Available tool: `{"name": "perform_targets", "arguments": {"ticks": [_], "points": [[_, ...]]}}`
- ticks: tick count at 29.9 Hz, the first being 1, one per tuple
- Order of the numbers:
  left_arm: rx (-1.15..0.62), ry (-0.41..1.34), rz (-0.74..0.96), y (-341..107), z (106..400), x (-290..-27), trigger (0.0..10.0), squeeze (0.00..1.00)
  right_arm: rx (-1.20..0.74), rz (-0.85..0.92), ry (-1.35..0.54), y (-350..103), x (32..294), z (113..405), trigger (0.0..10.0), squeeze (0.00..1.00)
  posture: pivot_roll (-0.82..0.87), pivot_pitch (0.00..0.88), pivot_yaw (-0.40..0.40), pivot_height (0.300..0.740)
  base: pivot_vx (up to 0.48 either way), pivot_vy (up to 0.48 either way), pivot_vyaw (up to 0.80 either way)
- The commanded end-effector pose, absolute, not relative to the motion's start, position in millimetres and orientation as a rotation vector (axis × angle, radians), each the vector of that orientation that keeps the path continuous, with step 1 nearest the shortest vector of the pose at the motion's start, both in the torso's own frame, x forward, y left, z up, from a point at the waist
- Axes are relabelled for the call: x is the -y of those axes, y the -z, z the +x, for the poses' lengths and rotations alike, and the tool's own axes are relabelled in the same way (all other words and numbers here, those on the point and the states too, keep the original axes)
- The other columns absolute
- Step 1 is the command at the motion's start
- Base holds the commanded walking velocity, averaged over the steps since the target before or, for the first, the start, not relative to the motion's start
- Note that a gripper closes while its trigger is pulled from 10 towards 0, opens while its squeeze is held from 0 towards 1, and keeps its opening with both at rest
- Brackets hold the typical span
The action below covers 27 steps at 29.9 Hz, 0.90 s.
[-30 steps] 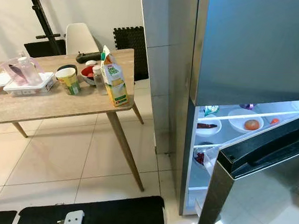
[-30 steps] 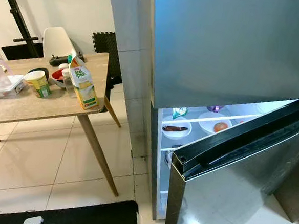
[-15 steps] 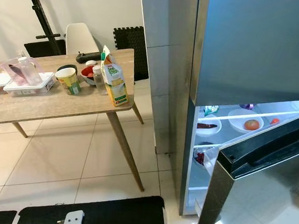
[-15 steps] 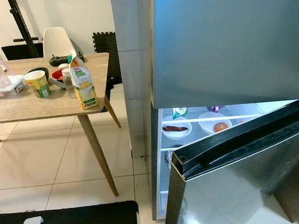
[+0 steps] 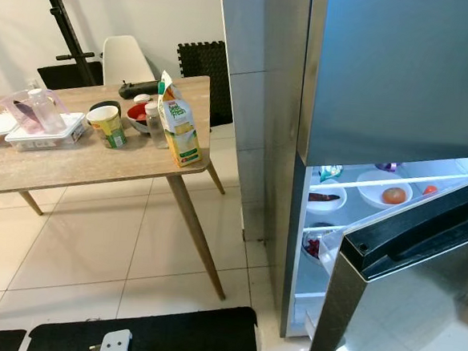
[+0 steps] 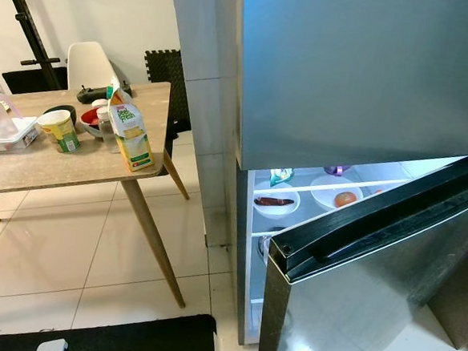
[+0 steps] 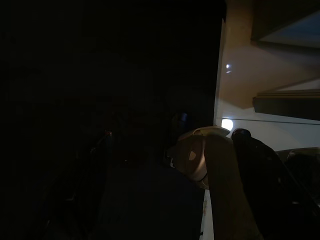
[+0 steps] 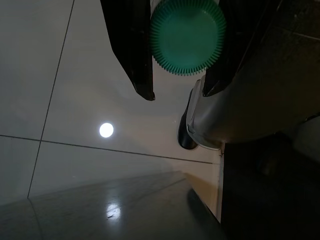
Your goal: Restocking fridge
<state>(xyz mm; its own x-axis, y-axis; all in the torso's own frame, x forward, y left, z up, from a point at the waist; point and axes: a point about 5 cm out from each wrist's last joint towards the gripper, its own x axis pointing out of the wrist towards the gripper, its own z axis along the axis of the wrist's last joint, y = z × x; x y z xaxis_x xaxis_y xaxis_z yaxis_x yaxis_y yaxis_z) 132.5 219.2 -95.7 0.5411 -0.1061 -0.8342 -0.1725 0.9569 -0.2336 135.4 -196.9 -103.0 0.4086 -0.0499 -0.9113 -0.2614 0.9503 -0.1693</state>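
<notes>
Left eye view shows the fridge [image 5: 368,88] on the right with its lower door [image 5: 402,292] swung open. Inside, on the lit shelf [image 5: 402,182], sit a white bowl [image 5: 381,190] with a round orange fruit [image 5: 393,195] in it and a second bowl [image 5: 326,200] holding something dark. To the left stands the wooden tabletop [image 5: 74,160]. On it, near the corner closest to the fridge, a juice carton [image 5: 177,123] stands upright. To the left of it are a red bowl [image 5: 138,116], a yellow-green cup [image 5: 107,126] and a clear box [image 5: 44,134].

Left wrist view is very dark; I cannot tell how the left pincer stands.

Right wrist view looks down at the pale floor tiles [image 8: 75,100]. The right pincer [image 8: 177,92] has its two black fingers [image 8: 132,50] closed on a green ribbed bottle cap [image 8: 186,35].
</notes>
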Motion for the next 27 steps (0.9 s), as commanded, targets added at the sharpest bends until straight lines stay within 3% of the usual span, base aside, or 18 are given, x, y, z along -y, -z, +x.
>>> {"name": "perform_targets", "arguments": {"ticks": [1,22,27], "points": [[-1.002,-0.051,-0.293,95.1,131.6,-223.5,10.0,0.0,-1.151,-0.303,-0.155,103.8,191.4,135.3,10.0,0.0,0.01,0.0,0.095,0.74,0.0,0.0,0.0],[-0.996,-0.054,-0.301,95.1,133.9,-220.5,10.0,0.0,-1.147,-0.304,-0.152,103.1,193.4,136.7,10.0,0.0,0.0,0.0,0.086,0.74,0.0,0.0,0.0],[-0.996,-0.058,-0.329,97.9,132.3,-209.7,10.0,0.0,-1.148,-0.327,-0.145,100.9,204.2,138.1,10.0,0.0,-0.01,0.0,0.058,0.74,0.0,0.0,0.0]]}}
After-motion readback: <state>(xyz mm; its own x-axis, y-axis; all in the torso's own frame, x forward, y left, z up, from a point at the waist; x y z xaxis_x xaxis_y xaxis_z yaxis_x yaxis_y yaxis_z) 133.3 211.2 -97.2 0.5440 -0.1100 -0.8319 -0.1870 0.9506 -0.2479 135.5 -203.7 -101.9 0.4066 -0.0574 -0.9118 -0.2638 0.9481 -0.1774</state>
